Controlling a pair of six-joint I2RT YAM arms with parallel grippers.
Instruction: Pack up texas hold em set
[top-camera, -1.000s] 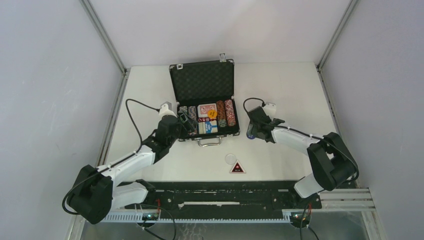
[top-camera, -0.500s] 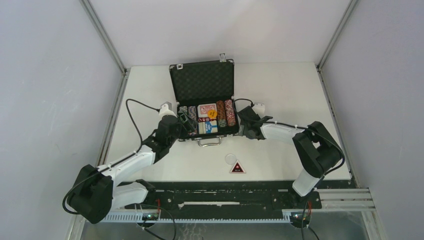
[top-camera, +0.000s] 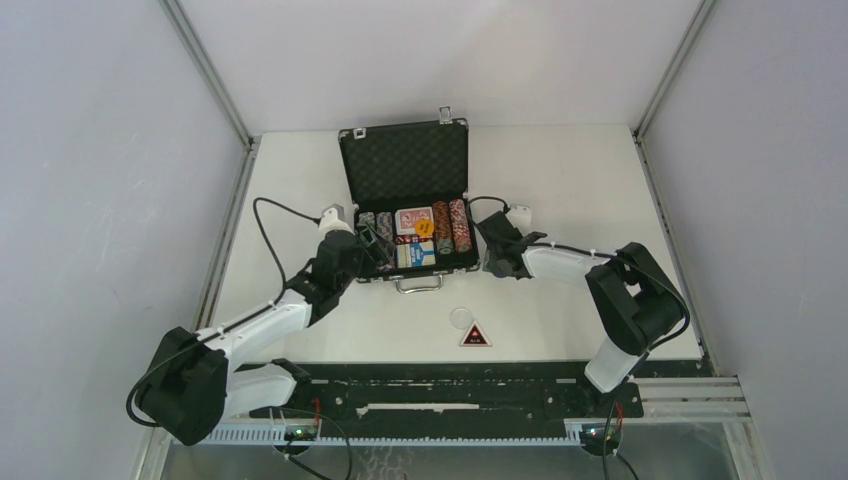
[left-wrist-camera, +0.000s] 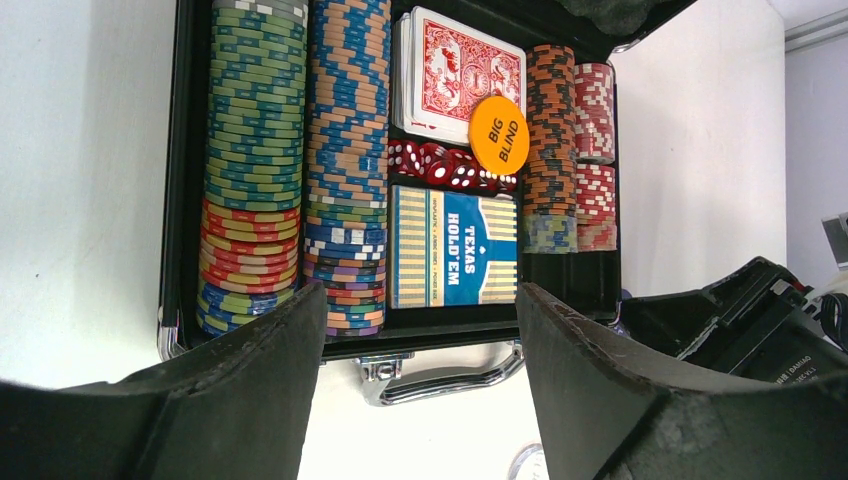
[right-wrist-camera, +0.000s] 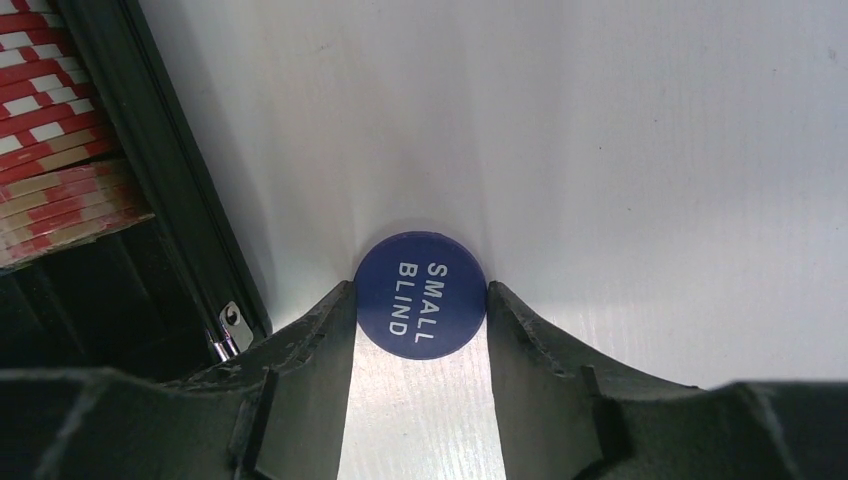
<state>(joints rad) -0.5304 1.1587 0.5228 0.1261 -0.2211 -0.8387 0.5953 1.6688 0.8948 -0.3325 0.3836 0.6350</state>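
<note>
The black briefcase (top-camera: 404, 165) lies open mid-table, its foam lid up at the back. In the left wrist view it holds multicoloured chip stacks (left-wrist-camera: 255, 150), a red card deck (left-wrist-camera: 460, 70), a blue Texas Hold'em deck (left-wrist-camera: 455, 245), red dice (left-wrist-camera: 445, 165) and an orange BIG BLIND token (left-wrist-camera: 499, 133). My left gripper (left-wrist-camera: 420, 292) is open and empty above the case's front edge and silver handle (left-wrist-camera: 440, 375). My right gripper (right-wrist-camera: 420, 290) is shut on a blue SMALL BLIND token (right-wrist-camera: 421, 300), low over the table just outside the case's right wall (right-wrist-camera: 170, 180).
A clear round disc (top-camera: 461, 318) and a red triangular marker (top-camera: 475, 336) lie on the table in front of the case. Metal posts and grey walls close in the table's sides. A black rail (top-camera: 450, 385) runs along the near edge.
My right gripper moved leftward to the blue token at the case's right side, then held nearly still and closed on it. The left arm has barely moved.
</note>
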